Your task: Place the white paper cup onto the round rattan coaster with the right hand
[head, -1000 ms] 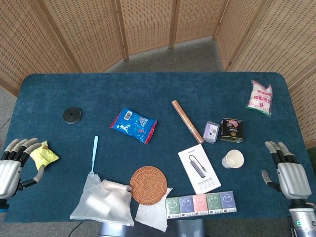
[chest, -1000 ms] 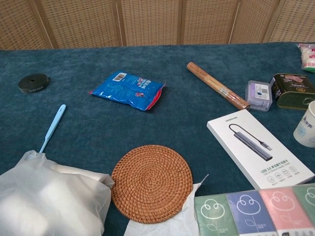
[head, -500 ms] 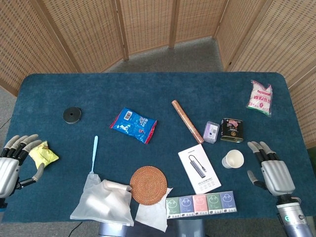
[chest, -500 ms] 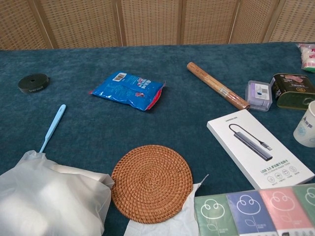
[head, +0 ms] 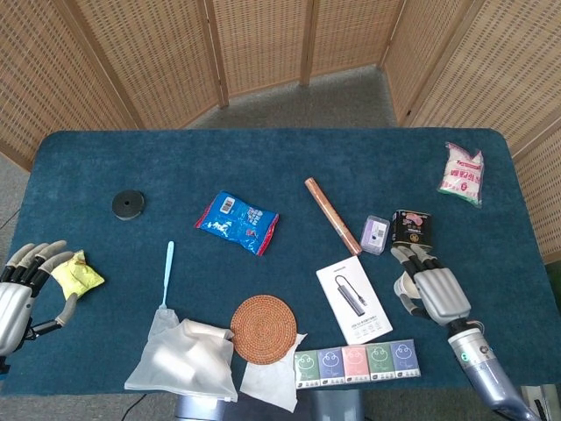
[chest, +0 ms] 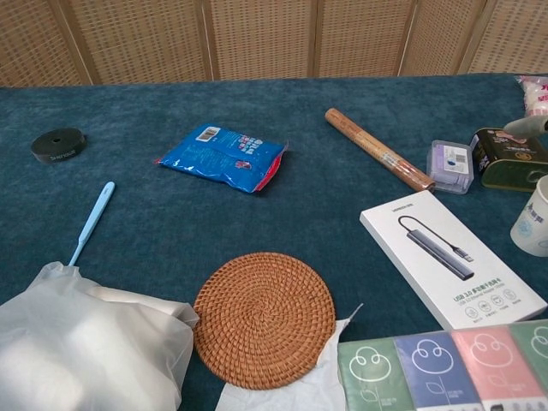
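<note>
The white paper cup (chest: 532, 217) stands upright near the right edge of the blue table, right of a white box. In the head view my right hand (head: 433, 289) hovers over the cup (head: 403, 287) and hides most of it, fingers spread, with no grip visible. One fingertip (chest: 522, 126) shows above the cup in the chest view. The round rattan coaster (head: 264, 327) (chest: 264, 318) lies bare near the front edge, well to the left of the cup. My left hand (head: 23, 288) hovers open at the far left beside a yellow crumpled wrapper (head: 77, 273).
Between cup and coaster lies the white adapter box (head: 353, 301). A dark tin (head: 413, 227) and a purple case (head: 375, 234) sit just behind the cup. A row of tissue packs (head: 355, 360), a tissue, and a plastic bag (head: 182, 356) line the front edge.
My right hand has moved left and forward from the table's right edge until it covers the cup. The cup and the left hand have stayed put.
</note>
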`<state>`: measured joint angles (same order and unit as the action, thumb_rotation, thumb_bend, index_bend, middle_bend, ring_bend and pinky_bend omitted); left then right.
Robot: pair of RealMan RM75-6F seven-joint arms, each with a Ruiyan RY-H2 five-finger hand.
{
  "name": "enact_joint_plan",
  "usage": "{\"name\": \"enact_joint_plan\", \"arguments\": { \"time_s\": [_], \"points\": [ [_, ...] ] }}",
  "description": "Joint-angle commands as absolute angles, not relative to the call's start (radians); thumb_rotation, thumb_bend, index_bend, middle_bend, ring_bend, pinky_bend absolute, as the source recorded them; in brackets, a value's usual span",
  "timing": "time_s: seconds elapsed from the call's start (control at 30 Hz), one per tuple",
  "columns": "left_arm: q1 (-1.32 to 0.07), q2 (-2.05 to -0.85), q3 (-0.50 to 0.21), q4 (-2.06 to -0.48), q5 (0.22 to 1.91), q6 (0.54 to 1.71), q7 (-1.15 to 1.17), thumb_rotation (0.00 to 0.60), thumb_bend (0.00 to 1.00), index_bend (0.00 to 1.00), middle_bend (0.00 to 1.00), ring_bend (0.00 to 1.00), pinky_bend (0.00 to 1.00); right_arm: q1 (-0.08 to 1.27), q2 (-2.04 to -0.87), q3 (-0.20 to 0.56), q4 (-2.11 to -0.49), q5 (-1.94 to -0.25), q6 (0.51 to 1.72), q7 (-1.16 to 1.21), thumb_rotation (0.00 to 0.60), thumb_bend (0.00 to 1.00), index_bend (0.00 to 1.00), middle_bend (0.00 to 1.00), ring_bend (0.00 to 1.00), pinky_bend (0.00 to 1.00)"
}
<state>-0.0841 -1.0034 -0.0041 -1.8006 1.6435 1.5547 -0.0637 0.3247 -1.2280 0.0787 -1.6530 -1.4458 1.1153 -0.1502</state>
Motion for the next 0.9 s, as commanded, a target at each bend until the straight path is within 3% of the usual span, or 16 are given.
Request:
{"name": "enact_joint_plan", "arguments": {
  "time_s": [0.03,0.67,0.77,0.9],
  "points": [
    [-0.085,-1.004,-0.005,-1.801,1.638,1.550,-0.065,0.250,0.48,0.18,0.15,0.14,0.10,0.332,-1.235,0.073,-1.642,-1.437,1.104,-0.156,0.600,0.43,0.00,0.03,0.00,0.21],
    [-0.113,-1.022,-0.014,-1.802,1.627,1.510,-0.056,0.250,0.48,0.17,0.15,0.14,0.10,0.339,-1.272,0.043,-1.537,-1.410,1.082,-0.076,0.600,0.43,0.00,0.02,0.00,0.22],
    [-0.111,-1.023,-0.013,-1.803,1.629,1.514,-0.055,0.248,0.48,0.17,0.15,0.14,0.10,0.344,-1.281,0.041,-1.525,-1.408,1.071,-0.058,0.600,0.43,0.01,0.05,0.05,0.33],
    [-0.110,-1.026,-0.014,-1.801,1.628,1.518,-0.059,0.247,0.48,0.17,0.15,0.14,0.10,0.362,-1.282,0.037,-1.514,-1.400,1.035,-0.043,0.600,0.44,0.13,0.14,0.20,0.51]
  ]
}}
